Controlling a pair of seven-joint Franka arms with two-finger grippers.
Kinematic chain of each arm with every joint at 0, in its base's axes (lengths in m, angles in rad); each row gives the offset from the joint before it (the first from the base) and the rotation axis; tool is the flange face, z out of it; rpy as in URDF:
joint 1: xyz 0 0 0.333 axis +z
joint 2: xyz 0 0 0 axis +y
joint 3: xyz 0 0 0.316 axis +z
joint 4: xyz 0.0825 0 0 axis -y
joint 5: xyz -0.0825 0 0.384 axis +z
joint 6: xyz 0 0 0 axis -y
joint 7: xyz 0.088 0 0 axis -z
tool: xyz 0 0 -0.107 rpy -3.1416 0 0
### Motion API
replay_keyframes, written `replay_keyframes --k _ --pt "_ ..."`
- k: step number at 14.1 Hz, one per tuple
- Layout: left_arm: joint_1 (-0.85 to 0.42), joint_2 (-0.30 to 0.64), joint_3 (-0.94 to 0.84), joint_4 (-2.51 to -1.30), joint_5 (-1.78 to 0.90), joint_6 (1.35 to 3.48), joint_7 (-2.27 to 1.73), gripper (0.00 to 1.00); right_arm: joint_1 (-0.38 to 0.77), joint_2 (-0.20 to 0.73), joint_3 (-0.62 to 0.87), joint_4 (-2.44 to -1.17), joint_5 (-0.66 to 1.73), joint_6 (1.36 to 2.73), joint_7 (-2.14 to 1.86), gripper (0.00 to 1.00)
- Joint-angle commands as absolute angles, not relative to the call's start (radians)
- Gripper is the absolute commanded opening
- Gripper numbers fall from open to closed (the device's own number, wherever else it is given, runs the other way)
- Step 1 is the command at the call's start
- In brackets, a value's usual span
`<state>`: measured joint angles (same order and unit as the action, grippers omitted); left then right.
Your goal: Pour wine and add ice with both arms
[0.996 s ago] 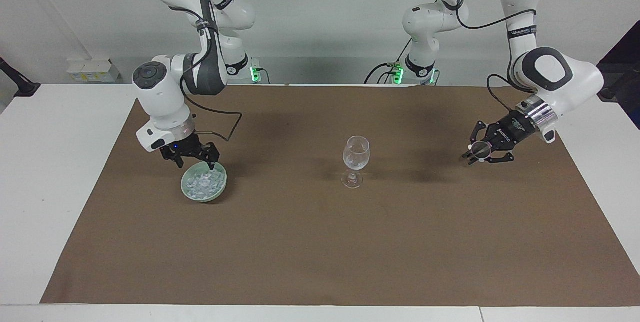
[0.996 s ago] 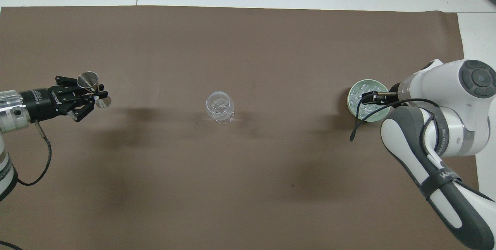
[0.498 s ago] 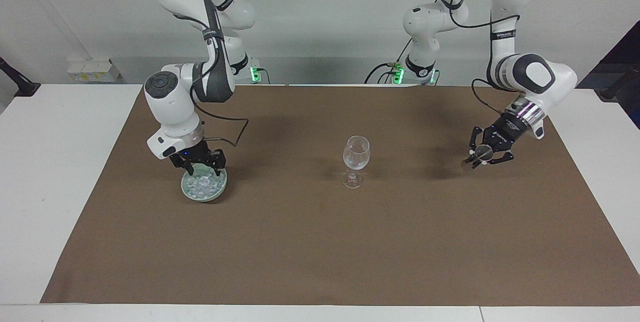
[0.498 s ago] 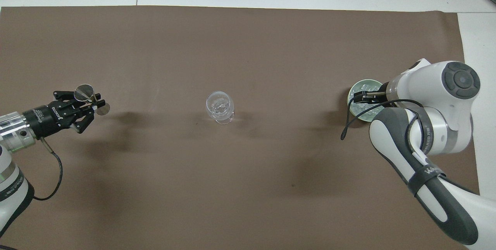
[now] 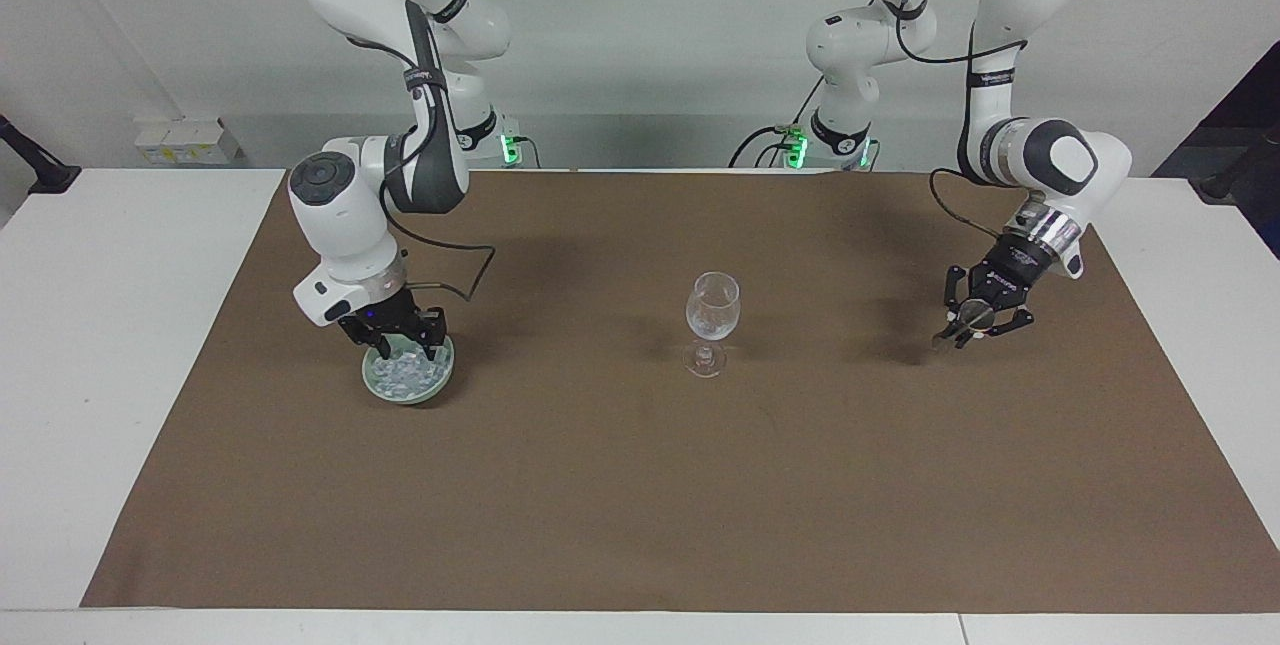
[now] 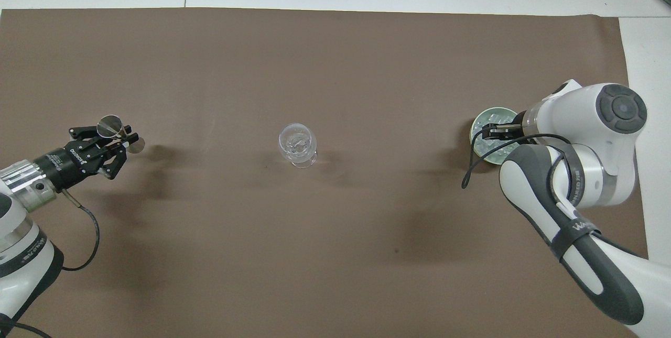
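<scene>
The right gripper (image 5: 398, 340) is lowered into the pale green bowl (image 5: 375, 387), which sits toward the right arm's end of the table. Its fingertips are down among the ice (image 5: 400, 375); they stand well apart, but whether a chunk is between them cannot be told. The left gripper (image 5: 962, 328) hangs low over the brown mat (image 5: 640, 485) toward the left arm's end, closed on a small metal jigger (image 6: 111, 126). The jigger lies tilted, its mouth facing mostly up and slightly sideways. The wine glass (image 5: 712, 323) stands upright mid-table, well apart from both grippers, with clear contents in its bowl; whether these are liquid or ice cannot be told.

Risks from this position:
- Slip. The chunks are small, smooth and probably wet; a weak or off-centre pinch would likely drop one on the mat during transfer.
- Bowl shift. The bowl is light and shallow. Fingertips pressing on its floor or catching its rim could slide or tip it.
- Glass strike. The stemmed glass is top-heavy. A low approach by either gripper could knock it over.
- Drip. Any liquid left in the tilted jigger could run onto the mat.

Count: two arms, two grippers, one bowl, one heap of ice chunks too many to count, one wine glass, one jigger, one mat.
</scene>
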<state>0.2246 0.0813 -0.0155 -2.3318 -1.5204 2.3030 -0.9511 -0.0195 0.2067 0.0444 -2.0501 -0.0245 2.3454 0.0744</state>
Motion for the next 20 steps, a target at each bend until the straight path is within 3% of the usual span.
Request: replay_keyframes --k 1,4,6,9,11,14,20 --pt "0.213 0.124 -0.021 -2.342 -1.618 2.327 -0.853 0.00 -0.031 0.224 0.049 -2.059 -0.028 2.397 0.048 0.64" --pt "0.219 0.129 -0.021 -2.344 -1.629 2.319 -0.836 0.00 -0.032 0.229 0.049 -2.059 -0.028 2.405 0.049 0.62" --pt "0.215 0.127 -0.021 -2.355 -1.632 2.318 -0.835 0.00 -0.031 0.229 0.049 -2.059 -0.028 2.402 0.052 0.42" --pt "0.213 0.135 -0.021 -2.355 -1.655 2.315 -0.827 0.00 -0.032 0.222 0.049 -2.059 -0.028 2.378 0.052 0.28" --pt "0.212 0.135 -0.023 -2.355 -1.660 2.313 -0.827 0.00 -0.037 0.213 0.049 -2.056 -0.026 2.343 0.058 0.07" --pt "0.209 0.133 -0.023 -2.362 -1.661 2.312 -0.827 0.00 -0.046 0.180 0.049 -2.046 -0.009 2.336 0.064 0.00" --pt "0.199 0.132 -0.025 -2.381 -1.692 2.312 -0.790 0.03 -0.005 0.083 0.051 -2.002 -0.008 2.272 0.158 0.00"
